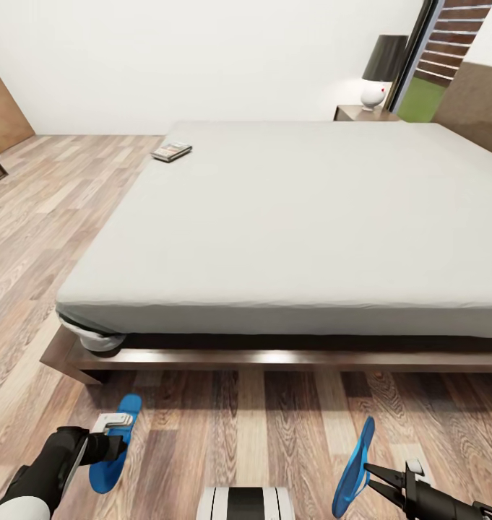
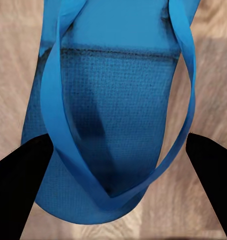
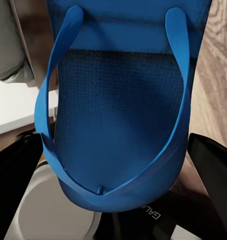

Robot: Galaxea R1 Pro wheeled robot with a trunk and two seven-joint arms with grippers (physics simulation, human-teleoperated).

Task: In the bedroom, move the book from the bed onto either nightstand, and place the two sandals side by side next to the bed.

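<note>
**Two blue sandals beside the long side of the bed, one at each gripper**

The bed (image 1: 296, 217) is a broad slab of smooth, pale grey-white mattress on a low, glossy dark brown frame, standing on a floor (image 1: 50, 217) of light wood planks with a streaked grain. Near the mattress's far left corner lies the book (image 1: 171, 151), small, thin and flat, its cover too small to read. Beyond the far right corner stands a dark nightstand (image 1: 357, 113) carrying a round white lamp (image 1: 376, 87) with a dark shade.

The left sandal (image 1: 115, 451) is bright blue, thin-soled and elongated. It lies near flat at the left gripper (image 1: 115, 427), whose black fingers sit over it. In the left wrist view the sandal (image 2: 113, 115) shows a finely woven footbed and a smooth V-shaped strap, with the two dark fingers (image 2: 18, 190) spread wide to either side; whether they grip it I cannot tell.

The right sandal (image 1: 354, 469) stands on edge, tilted, at the tip of the right gripper (image 1: 372, 478), its black fingers spread wide to either side of the sandal. In the right wrist view that sandal (image 3: 118, 115) shows the same mesh texture and rounded end.
</note>
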